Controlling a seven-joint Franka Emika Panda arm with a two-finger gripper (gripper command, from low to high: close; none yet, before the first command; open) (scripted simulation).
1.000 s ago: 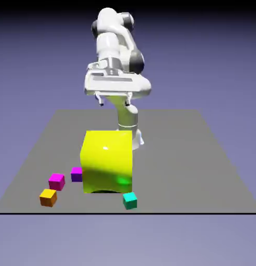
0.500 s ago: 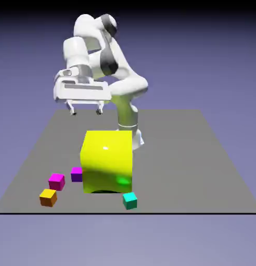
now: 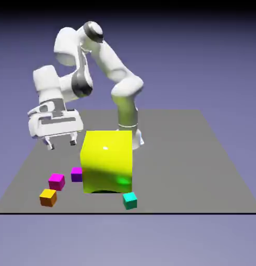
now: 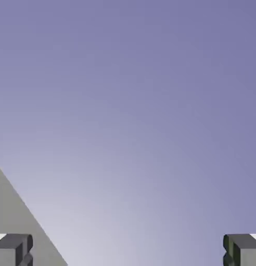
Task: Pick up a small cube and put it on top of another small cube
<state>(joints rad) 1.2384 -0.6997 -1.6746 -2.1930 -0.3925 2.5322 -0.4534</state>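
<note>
The tiny orange cube (image 3: 48,197) with a yellowish top sits near the table's front edge at the exterior view's left. Just behind it lies the tiny magenta-pink cube (image 3: 56,181), apart from it. My gripper (image 3: 62,142) hangs open in the air above and behind both cubes, left of the big yellow block, holding nothing. In the hand view the two fingertips (image 4: 13,249) stand far apart at the bottom corners, with only backdrop and a wedge of grey table (image 4: 15,218) between them; no cube shows there.
A big yellow block (image 3: 107,161) stands mid-table. A darker purple cube (image 3: 76,174) rests against its left side, close to the magenta-pink cube. A teal cube (image 3: 130,200) sits at the block's front right corner.
The arm has swung to the exterior view's left and come down, carrying the open gripper from above the yellow block to beside it. No cube has moved.
</note>
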